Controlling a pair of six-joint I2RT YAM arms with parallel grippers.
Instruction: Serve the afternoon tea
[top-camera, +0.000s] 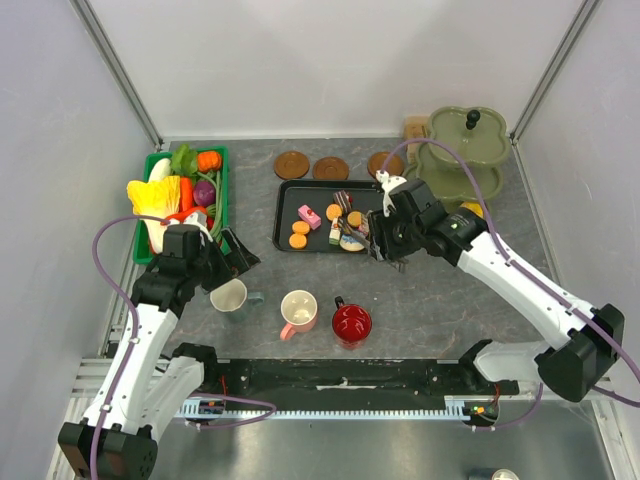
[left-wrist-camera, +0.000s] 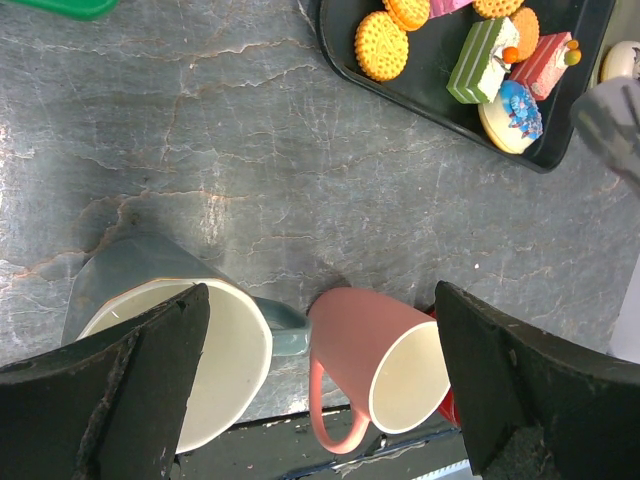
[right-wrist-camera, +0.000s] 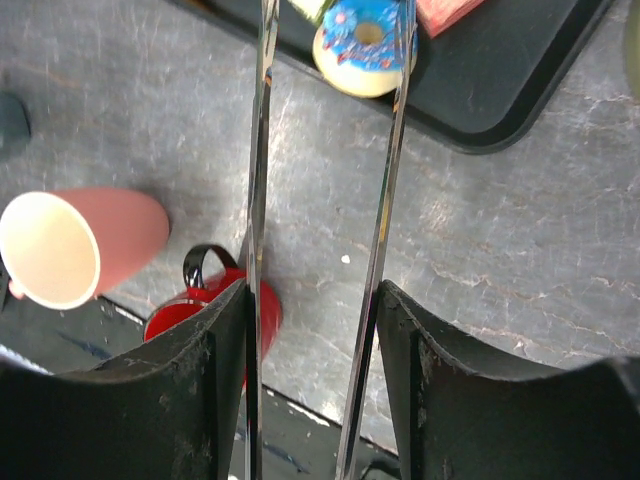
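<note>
Your R claw (right-wrist-camera: 312, 300) is clamped on the tongs (right-wrist-camera: 390, 150): both metal blades run up btwn its fingers, pressed against their inner faces. The blade tips sit either side of the blue-iced doughnut (right-wrist-camera: 362, 45), which lies at the near edge of the black tray (top-camera: 300, 192). You can't tell from here whether the tips actually touch it. The other cakes are on the same tray, mid-table, incl. orange biscuits (top-camera: 300, 228) at its left end, a pink slice (top-camera: 308, 215) and a green-layered slice (left-wrist-camera: 480, 60).

Your L claw (top-camera: 238, 253) is spread wide w/ nothing in it, hanging over the table (top-camera: 430, 300) just behind the whitish mug (top-camera: 229, 297). That mug stands upright, handle to the right. The pink mug (top-camera: 298, 312) is next along and the red mug (top-camera: 351, 322) after that. You've got all three upright in a row near the front edge, apart from each other in the top view.

Behind the tray are three brown saucers (top-camera: 331, 168). There's a green tiered stand (top-camera: 466, 150) far right and a green basket (top-camera: 222, 200) of toy veg (top-camera: 160, 195) far left.
</note>
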